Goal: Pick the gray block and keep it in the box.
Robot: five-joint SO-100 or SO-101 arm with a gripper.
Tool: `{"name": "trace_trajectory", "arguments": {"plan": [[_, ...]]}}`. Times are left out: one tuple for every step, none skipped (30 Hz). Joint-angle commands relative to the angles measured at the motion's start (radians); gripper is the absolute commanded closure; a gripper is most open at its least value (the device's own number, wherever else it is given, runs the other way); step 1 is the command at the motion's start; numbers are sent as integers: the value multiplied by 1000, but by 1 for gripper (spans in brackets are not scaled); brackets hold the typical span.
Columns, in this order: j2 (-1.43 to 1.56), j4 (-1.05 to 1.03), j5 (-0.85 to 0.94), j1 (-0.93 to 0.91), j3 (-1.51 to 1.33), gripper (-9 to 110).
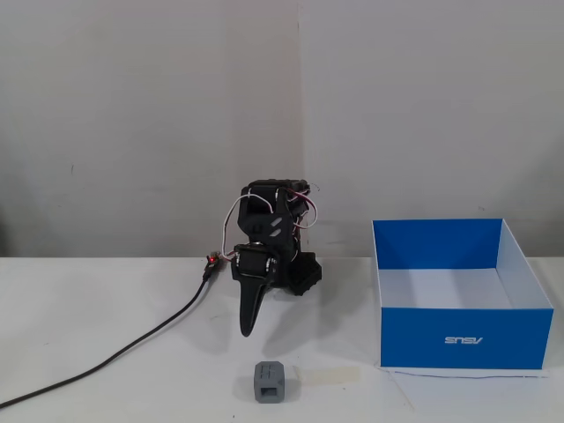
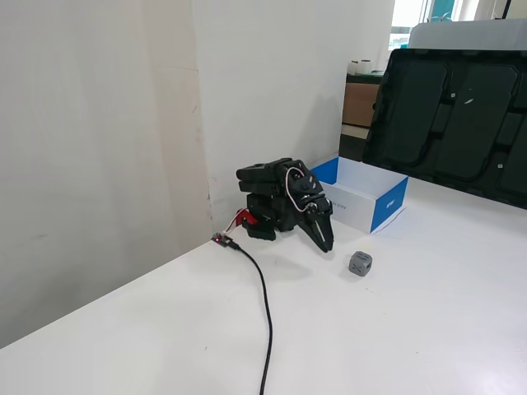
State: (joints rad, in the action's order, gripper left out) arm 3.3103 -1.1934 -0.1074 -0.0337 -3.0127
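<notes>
The gray block (image 1: pixel 270 382) (image 2: pixel 360 263) is a small cube resting on the white table near the front edge. The black arm is folded down against the wall, and its gripper (image 1: pixel 246 328) (image 2: pixel 327 244) points at the table with the two fingers pressed together, shut on nothing. The block lies a short way in front of the fingertips, apart from them. The box (image 1: pixel 464 339) (image 2: pixel 387 206), blue-walled with a white floor, stands open-topped to the right of the arm in one fixed view and holds nothing visible.
A black cable (image 1: pixel 132 344) (image 2: pixel 265 313) runs from the arm's base across the table to the left front. A strip of tape (image 1: pixel 330 375) lies beside the block. A large black tray (image 2: pixel 453 123) leans behind the table at the right.
</notes>
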Motion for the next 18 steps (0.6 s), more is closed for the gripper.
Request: {"name": "trace_trajectory", "arguments": {"plan": [[118, -5, 3, -5, -8, 101], [118, -5, 2, -8, -8, 101], [118, -5, 0, -12, -8, 101], [118, -5, 2, -8, -8, 101], [118, -5, 3, 0, -8, 101], [118, -3, 3, 5, -8, 101], [118, -3, 3, 3, -8, 101], [118, -3, 3, 0, -8, 101], [118, -2, 3, -5, -6, 101], [118, -2, 0, -15, 3, 101], [118, -2, -6, -29, 17, 101], [118, 5, -8, -38, 28, 101], [118, 17, -9, -43, 38, 101], [118, 28, -9, -43, 49, 101], [117, 34, -11, -43, 60, 101], [115, 35, -11, -35, 74, 101], [109, 31, -11, -28, 91, 101], [95, 21, -11, -17, 110, 101]]}}
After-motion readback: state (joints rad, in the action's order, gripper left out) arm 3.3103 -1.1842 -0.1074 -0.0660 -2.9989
